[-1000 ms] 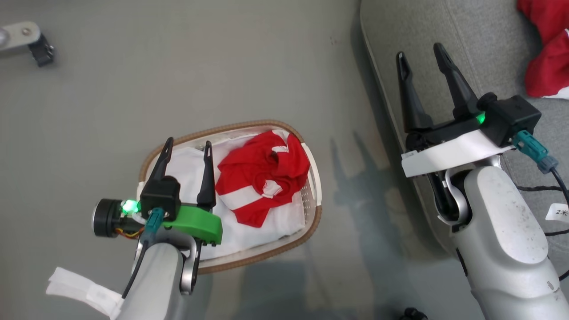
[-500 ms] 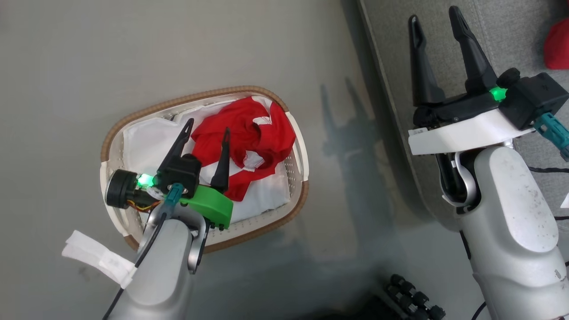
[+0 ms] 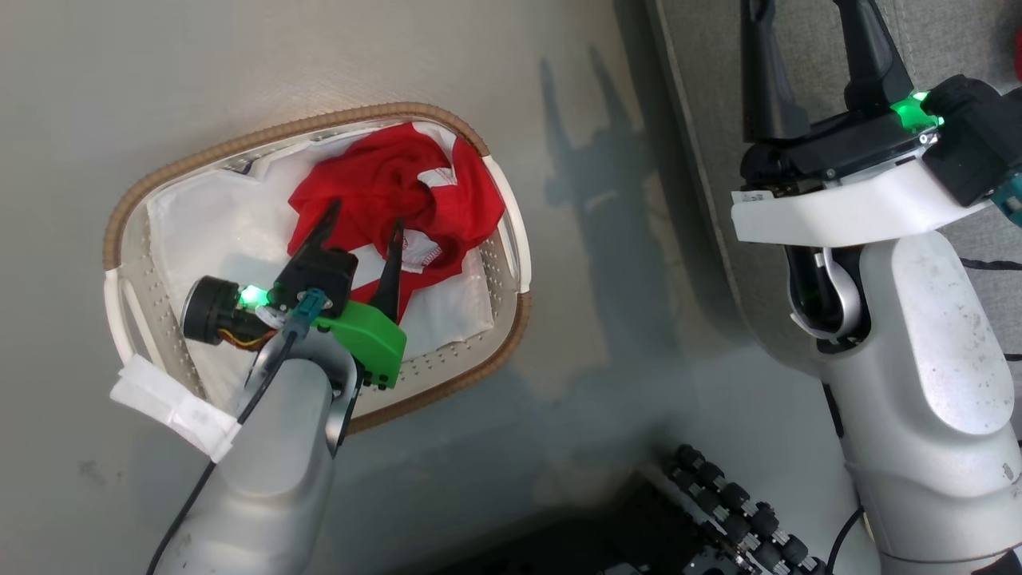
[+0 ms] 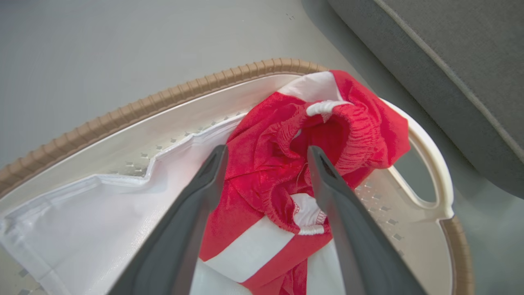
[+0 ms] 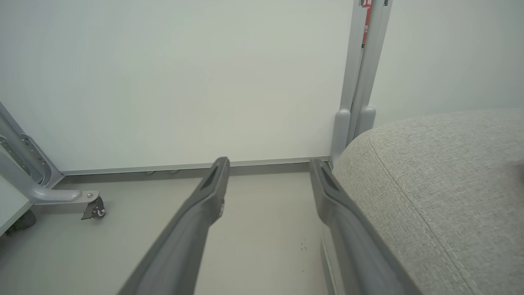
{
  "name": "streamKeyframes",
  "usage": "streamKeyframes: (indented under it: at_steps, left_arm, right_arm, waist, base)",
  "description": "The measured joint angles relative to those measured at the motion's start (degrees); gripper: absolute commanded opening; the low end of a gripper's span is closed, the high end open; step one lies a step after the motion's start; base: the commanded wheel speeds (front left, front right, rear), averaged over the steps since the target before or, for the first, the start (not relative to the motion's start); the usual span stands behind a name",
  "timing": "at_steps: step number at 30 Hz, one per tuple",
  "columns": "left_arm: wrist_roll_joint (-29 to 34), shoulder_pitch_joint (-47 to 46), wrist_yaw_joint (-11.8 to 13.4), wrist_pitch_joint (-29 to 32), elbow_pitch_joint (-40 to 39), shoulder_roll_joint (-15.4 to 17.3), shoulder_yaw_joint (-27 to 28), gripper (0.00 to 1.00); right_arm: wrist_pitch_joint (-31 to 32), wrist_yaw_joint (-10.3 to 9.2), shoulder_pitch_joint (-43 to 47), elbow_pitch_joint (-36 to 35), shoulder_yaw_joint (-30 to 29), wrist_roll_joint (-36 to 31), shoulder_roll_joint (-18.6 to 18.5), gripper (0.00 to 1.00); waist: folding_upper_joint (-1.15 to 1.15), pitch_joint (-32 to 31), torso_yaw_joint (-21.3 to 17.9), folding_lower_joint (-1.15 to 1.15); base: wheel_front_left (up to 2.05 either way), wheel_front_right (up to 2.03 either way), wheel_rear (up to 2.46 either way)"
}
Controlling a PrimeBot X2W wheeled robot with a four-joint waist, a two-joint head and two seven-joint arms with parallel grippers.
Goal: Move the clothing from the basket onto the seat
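A crumpled red jersey [image 3: 391, 188] [image 4: 286, 172] with white stripe trim lies in the far right half of the oval white basket [image 3: 511, 239] [image 4: 425, 151], on top of a plain white cloth [image 3: 207, 231] [image 4: 98, 221]. My left gripper [image 3: 363, 220] [image 4: 266, 153] hangs open just above the jersey, one finger on either side of its bunched folds. At the upper right, my right gripper [image 3: 806, 16] [image 5: 268, 164] is open and holds nothing, over the left edge of the grey seat [image 3: 703, 48] [image 5: 442, 172]. A sliver of red [image 3: 1017, 56] shows on the seat at the far right edge.
The basket stands on a grey floor [image 3: 160, 72] just left of the seat. A black ribbed part [image 3: 734, 511] of the robot base shows at the bottom. In the right wrist view, a white wall panel [image 5: 184, 82], a grey post [image 5: 360, 82] and a castor foot [image 5: 94, 209] stand beyond the seat.
The head camera has tilted down and the whole scene has shifted. My left gripper has moved from over the white cloth to over the red jersey and come lower. The right gripper stays open.
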Motion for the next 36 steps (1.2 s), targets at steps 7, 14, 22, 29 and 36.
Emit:
streamKeyframes:
  at_steps: [7, 14, 22, 29, 36]
  left_arm:
    - [0.4, -3.9, -0.4, 0.0, 2.7, 0.0, -0.5, 1.00]
    - [0.5, -7.6, -0.4, 0.0, 7.0, 0.0, -1.1, 1.00]
    - [1.1, -9.8, -0.5, 0.0, 12.5, 0.5, -2.0, 1.00]
    - [1.2, -11.6, -0.6, 0.0, 16.4, 0.5, -3.0, 1.00]
    - [2.0, -13.8, 0.1, 0.0, 20.9, 0.5, -4.0, 1.00]
  right_arm:
    - [0.0, 0.00, -0.6, -1.4, 0.0, 0.7, 0.1, 1.00]
    - [0.0, 0.00, -0.7, -1.8, 0.3, 2.0, 0.2, 1.00]
    - [0.0, 0.00, -0.7, -1.8, 0.3, 2.7, 0.2, 1.00]
    - [0.0, 0.00, -0.7, -2.1, 0.0, 3.0, 0.2, 1.00]
    - [0.0, 0.00, -0.4, -2.9, -0.3, 3.0, 0.2, 1.00]
  waist:
    - [0.00, 3.0, -1.2, 0.00]
    - [0.00, 5.0, -2.1, 0.00]
    - [0.00, 6.4, -3.1, 0.00]
    - [0.00, 7.3, -3.4, 0.00]
    - [0.00, 7.9, -3.1, -0.01]
  base:
    - [0.00, 0.00, 0.00]
    - [0.00, 0.00, 0.00]
    - [0.00, 0.00, 0.00]
    - [0.00, 0.00, 0.00]
    - [0.00, 0.00, 0.00]
